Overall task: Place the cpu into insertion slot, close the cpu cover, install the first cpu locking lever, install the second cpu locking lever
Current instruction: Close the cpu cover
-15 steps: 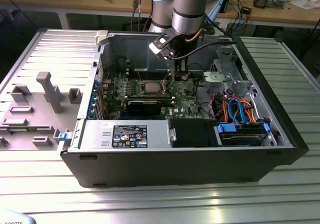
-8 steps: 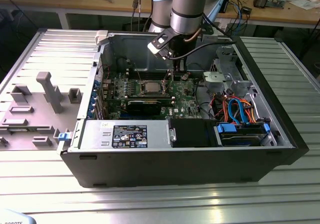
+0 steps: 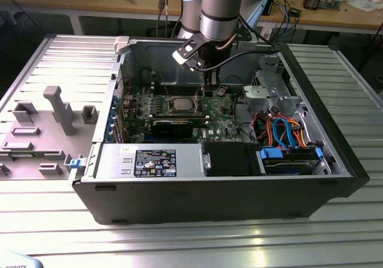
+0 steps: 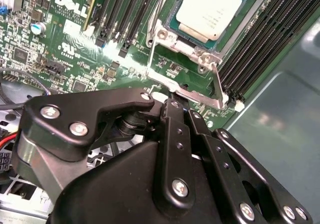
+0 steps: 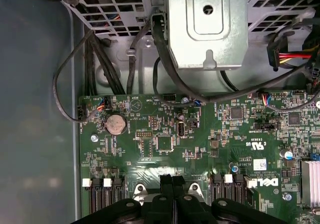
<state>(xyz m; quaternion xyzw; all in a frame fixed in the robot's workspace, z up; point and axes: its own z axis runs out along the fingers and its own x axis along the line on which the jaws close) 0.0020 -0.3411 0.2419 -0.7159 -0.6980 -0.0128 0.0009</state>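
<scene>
One risk: the black two-finger claw (image 5: 172, 180), fingers pressed together, sits right at the foot of a thin silvery wire lever (image 4: 150, 49); a slip could let it spring and rake the green motherboard (image 4: 75, 44). Just beyond the claw's tips, the small square cpu with dull silvery top (image 4: 212, 9) lies flat in the silver-rimmed insertion slot (image 4: 161, 35), framed by the silvery-bronze windowed cpu cover (image 4: 189, 47).

Open above the cpu (image 4: 212, 9). On 2 sides memory slots (image 4: 125, 14) flank it; graphics card (image 3: 173, 126) lies near; drive cage (image 3: 266, 91) and cables (image 3: 282, 130) crowd the exterior view's right.
</scene>
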